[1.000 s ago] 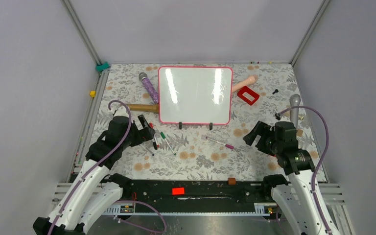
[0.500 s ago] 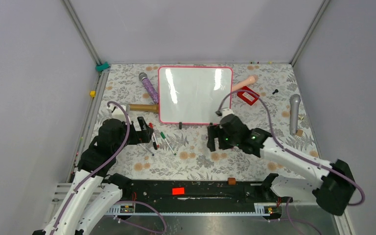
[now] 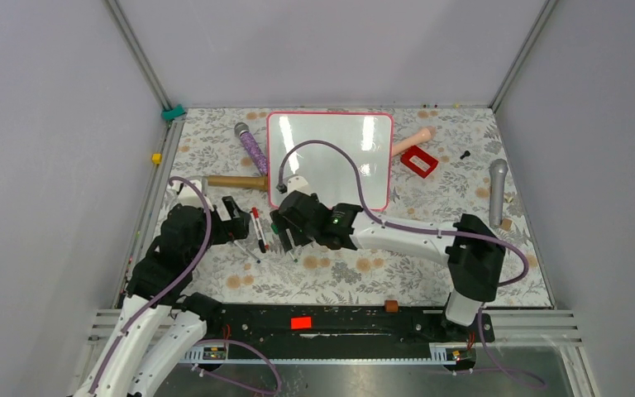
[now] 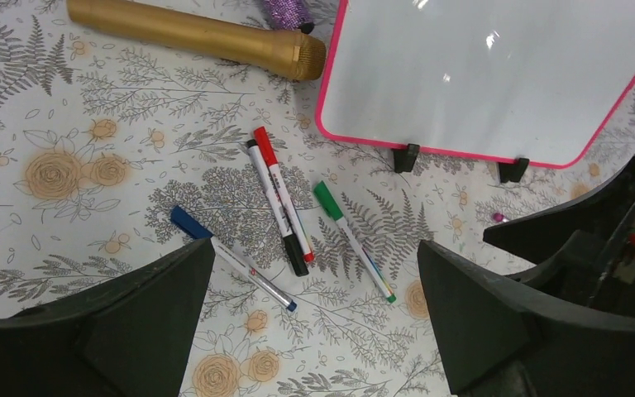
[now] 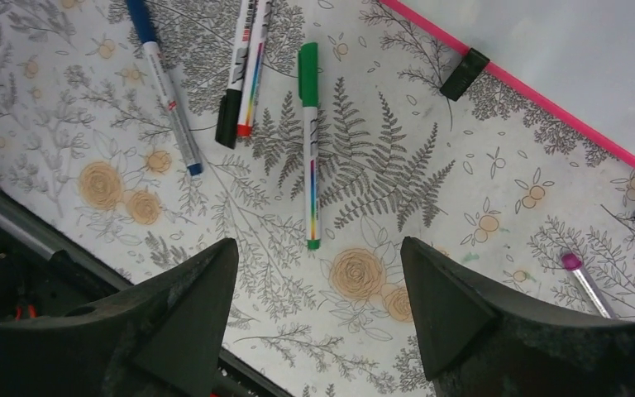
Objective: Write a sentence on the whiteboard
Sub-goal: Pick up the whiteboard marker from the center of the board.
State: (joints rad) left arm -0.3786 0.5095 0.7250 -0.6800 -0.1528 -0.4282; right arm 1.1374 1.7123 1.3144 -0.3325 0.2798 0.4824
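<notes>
the whiteboard sits at the far middle of the table, its two black feet on the near edge, and its glossy face is blank, so the sentence is not yet begun. the step in hand looks like fetching a pen.

the right gripper reaches across to the left side, over the cluster of markers just near-left of the board. its jaws are released and hold nothing. the green marker lies on the cloth between them and lengthways down the gap, cap towards the board. the left gripper hangs beside the same cluster, jaws spread wide and empty.

to do this well, i would bring the right gripper forward along the marker so the pads meet the barrel at its middle rather than at the near tip, which is about where they stand now. the jaws already straddle it squarely, so no twist seems needed. the black and red markers lie side by side just left of the green one, and the blue marker further left; the left finger should come down between green and black without nudging them.

how high the fingers hang above the cloth is hard to judge from these views, so the descent wants care. the two grippers are near each other and should be kept apart.
</notes>
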